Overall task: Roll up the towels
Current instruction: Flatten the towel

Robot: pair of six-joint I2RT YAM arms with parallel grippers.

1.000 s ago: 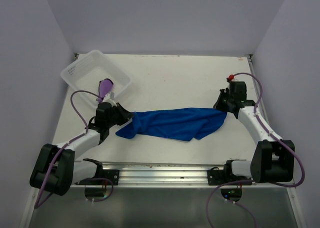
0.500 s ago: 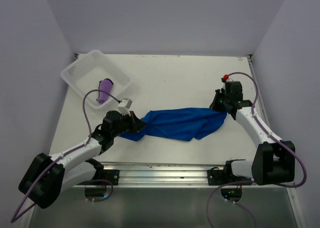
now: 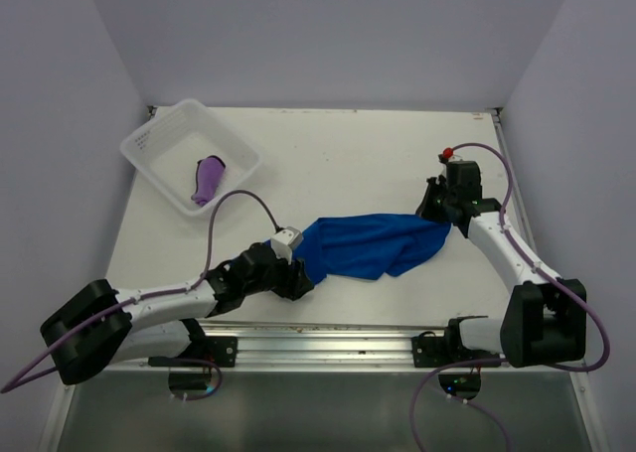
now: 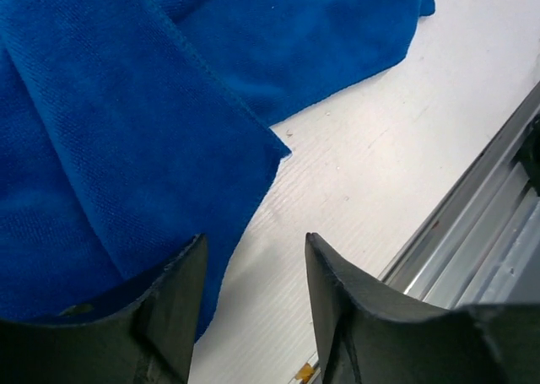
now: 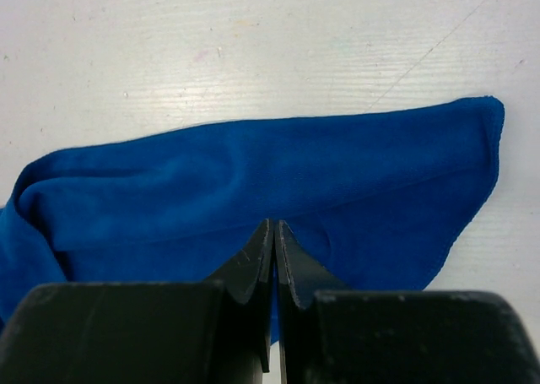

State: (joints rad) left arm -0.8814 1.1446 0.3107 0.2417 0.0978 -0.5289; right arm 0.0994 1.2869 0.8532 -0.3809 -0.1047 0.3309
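Observation:
The royal blue towel [image 3: 373,243] lies bunched in a band across the middle of the table, its left end folded over. My left gripper [image 3: 301,279] is low at that folded end. In the left wrist view it [image 4: 253,240] stands open, one finger [image 4: 173,300] over the cloth's edge [image 4: 126,148] and bare table between the jaws. My right gripper [image 3: 435,214] is at the towel's right end, shut [image 5: 274,224] and empty above the blue cloth [image 5: 253,181]. The purple towel [image 3: 209,179] lies rolled up in the white basket [image 3: 149,139].
The basket stands tilted at the back left corner. An aluminium rail [image 3: 318,338] runs along the near table edge, close to my left gripper [image 4: 498,207]. White walls close in the table on three sides.
My left arm swept right along the near side, carrying the blue towel's left end over towards the middle, and then opened. The towel is now shorter. The right arm has barely moved.

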